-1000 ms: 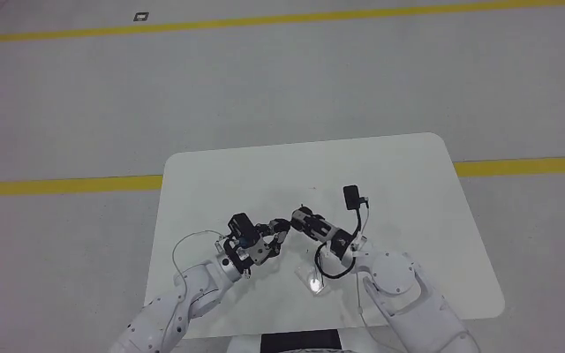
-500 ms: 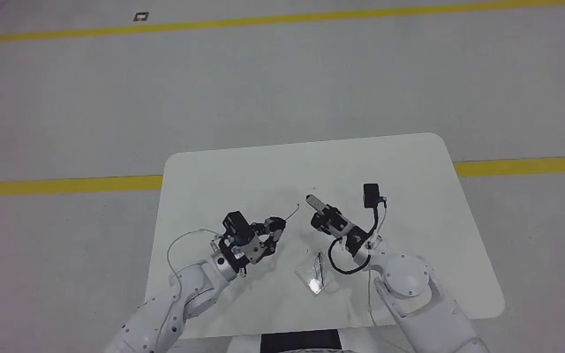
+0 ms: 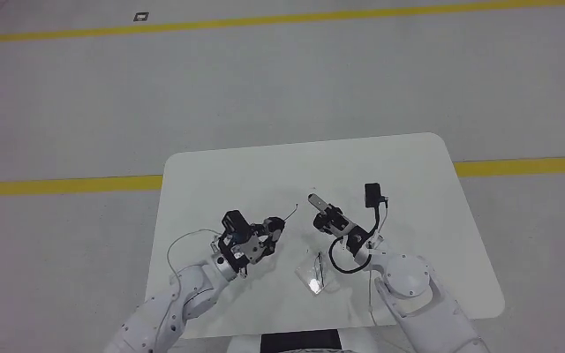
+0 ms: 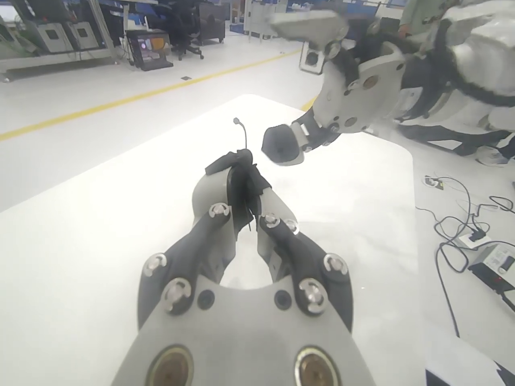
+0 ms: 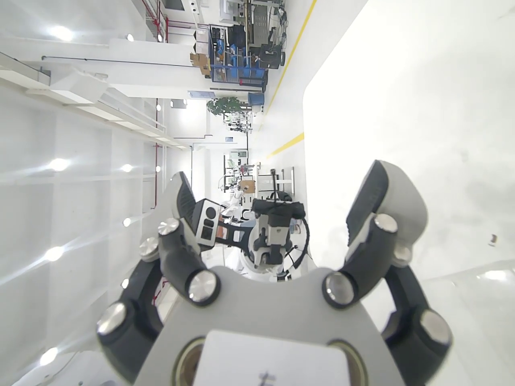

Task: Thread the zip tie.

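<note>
Top view shows the white counter [image 3: 415, 168] with both arms over its middle. The right fingers [image 5: 386, 198] are spread wide and hold nothing. The left fingers [image 4: 213, 194] are clenched on the zip tie [image 4: 244, 134], and its thin end sticks out toward the right ones, near but apart. Threading seems not yet done. Next, I think, the right fingers must catch that end exactly.

A thin black zip tie [image 4: 244, 138] is held pinched between the pressed-together fingertips of the left tool [image 4: 241, 174], above the tabletop [image 4: 100, 222]; a short, slightly curved stretch is seen projecting beyond them, ended by a small dark head.
</note>
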`<state>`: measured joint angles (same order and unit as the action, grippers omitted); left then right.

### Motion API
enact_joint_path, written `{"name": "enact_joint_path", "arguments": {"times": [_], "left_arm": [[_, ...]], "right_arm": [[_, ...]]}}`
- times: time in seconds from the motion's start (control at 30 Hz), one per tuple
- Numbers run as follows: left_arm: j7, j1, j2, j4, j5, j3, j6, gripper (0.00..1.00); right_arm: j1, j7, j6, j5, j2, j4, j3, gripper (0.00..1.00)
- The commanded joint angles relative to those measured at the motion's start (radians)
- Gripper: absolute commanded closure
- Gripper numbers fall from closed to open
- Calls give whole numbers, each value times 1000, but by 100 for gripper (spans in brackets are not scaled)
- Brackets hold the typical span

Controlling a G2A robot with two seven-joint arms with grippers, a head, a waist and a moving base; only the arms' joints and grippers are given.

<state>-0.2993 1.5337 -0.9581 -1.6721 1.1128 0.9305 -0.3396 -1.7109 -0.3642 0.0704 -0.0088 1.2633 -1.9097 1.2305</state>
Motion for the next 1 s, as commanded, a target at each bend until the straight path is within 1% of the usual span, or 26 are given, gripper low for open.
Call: {"name": "enact_joint_path", "arguments": {"times": [0.0, 0.07, 0.1, 0.17, 0.2, 0.27, 0.3, 0.37, 0.4, 0.43, 0.5, 0.57, 0.9, 0.97], "left_arm": [[32, -1, 10, 4, -88, -10, 0, 100], [56, -8, 28, -2, -160, -28, 0, 100], [71, -15, 42, -5, -218, -42, 0, 100], [82, -29, 65, -26, -333, -72, 0, 100], [91, -44, 83, -38, -413, -89, 0, 100], [102, -69, 109, -57, -532, -116, 0, 100], [114, -88, 127, -55, -598, -128, 0, 100], [134, -114, 153, -54, -663, -153, 0, 100], [138, -126, 164, -62, -697, -166, 0, 100], [139, -138, 179, -74, -752, -183, 0, 100], [165, -157, 199, -82, -849, -203, 0, 100], [217, -175, 216, -82, -934, -216, 0, 100], [217, -175, 216, -82, -934, -216, 0, 100], [220, -180, 213, -61, -943, -209, 2, 100]], "right_arm": [[0, 0, 0, 0, 0, 0, 0, 0], [0, 0, 0, 0, 0, 0, 0, 0], [0, 0, 0, 0, 0, 0, 0, 0], [0, 0, 0, 0, 0, 0, 0, 0], [0, 0, 0, 0, 0, 0, 0, 0], [0, 0, 0, 0, 0, 0, 0, 0], [0, 0, 0, 0, 0, 0, 0, 0], [0, 0, 0, 0, 0, 0, 0, 0], [0, 0, 0, 0, 0, 0, 0, 0], [0, 0, 0, 0, 0, 0, 0, 0], [0, 0, 0, 0, 0, 0, 0, 0], [0, 0, 0, 0, 0, 0, 0, 0], [0, 0, 0, 0, 0, 0, 0, 0], [0, 0, 0, 0, 0, 0, 0, 0]]}}
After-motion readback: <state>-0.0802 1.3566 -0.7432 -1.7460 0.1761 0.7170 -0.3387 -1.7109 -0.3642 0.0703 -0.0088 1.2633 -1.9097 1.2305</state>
